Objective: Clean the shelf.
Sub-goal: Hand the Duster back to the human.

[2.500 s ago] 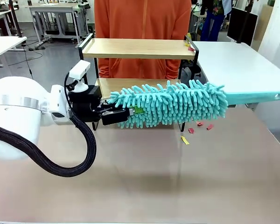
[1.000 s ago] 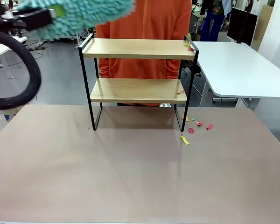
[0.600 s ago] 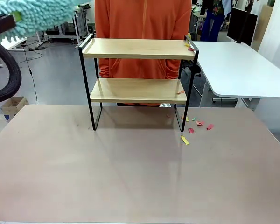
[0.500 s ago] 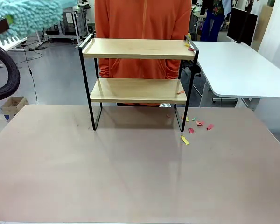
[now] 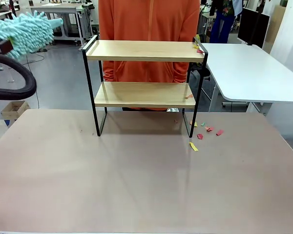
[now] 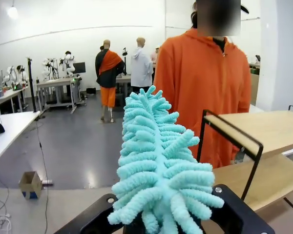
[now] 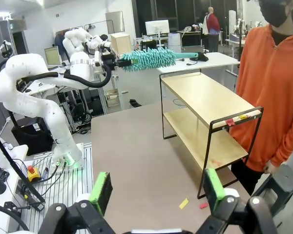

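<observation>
- Left gripper clamped a teal duster — raised, up-left of the shelf, well apart.
- Right gripper — jaws wide apart, empty, shelf beyond them.

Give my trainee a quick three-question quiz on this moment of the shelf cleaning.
1. True or false: the left tool is shut on the duster.
2. Where do paper scraps lie on the table? A) by the shelf's right legs B) by its left legs C) at the near edge
3. Fill in: the right tool is ____.

Key: 1 true; 2 A; 3 open
</observation>
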Motion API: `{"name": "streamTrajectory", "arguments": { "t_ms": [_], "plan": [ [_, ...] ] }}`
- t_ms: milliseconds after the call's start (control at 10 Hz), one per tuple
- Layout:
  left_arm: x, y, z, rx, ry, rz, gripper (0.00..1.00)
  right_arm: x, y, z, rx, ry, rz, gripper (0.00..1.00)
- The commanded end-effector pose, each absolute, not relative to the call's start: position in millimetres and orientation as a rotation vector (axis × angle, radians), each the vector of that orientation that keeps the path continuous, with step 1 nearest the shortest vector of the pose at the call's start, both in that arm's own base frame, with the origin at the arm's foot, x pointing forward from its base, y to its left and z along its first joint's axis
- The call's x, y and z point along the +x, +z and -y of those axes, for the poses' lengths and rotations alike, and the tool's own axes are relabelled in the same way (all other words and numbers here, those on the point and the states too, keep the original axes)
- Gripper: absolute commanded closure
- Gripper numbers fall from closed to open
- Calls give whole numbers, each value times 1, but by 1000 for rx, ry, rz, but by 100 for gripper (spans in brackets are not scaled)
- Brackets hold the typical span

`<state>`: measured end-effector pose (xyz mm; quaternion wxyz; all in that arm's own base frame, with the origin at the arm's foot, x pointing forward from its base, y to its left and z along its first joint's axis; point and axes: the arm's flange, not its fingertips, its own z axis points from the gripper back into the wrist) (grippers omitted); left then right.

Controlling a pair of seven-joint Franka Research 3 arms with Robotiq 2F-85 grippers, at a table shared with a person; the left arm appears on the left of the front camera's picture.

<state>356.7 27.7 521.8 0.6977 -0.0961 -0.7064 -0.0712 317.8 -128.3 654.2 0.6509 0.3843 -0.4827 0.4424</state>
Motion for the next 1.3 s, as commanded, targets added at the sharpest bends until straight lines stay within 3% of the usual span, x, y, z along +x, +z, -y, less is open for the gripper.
{"name": "streamTrajectory", "arguments": {
  "t_ms": [0, 400, 500, 1200],
  "plan": [
    [328, 445, -16, -232, -136, 1576, 83, 318, 659, 129, 880, 1011, 1119, 0],
    [306, 400, -3, -160, -87, 1540, 83, 318, 659, 129, 880, 1011, 1119, 0],
    [375, 478, -34, -235, -98, 1512, 83, 318, 659, 129, 880, 1011, 1119, 0],
    [375, 478, -34, -235, -98, 1512, 83, 318, 659, 129, 880, 1011, 1119, 0]
  ]
}}
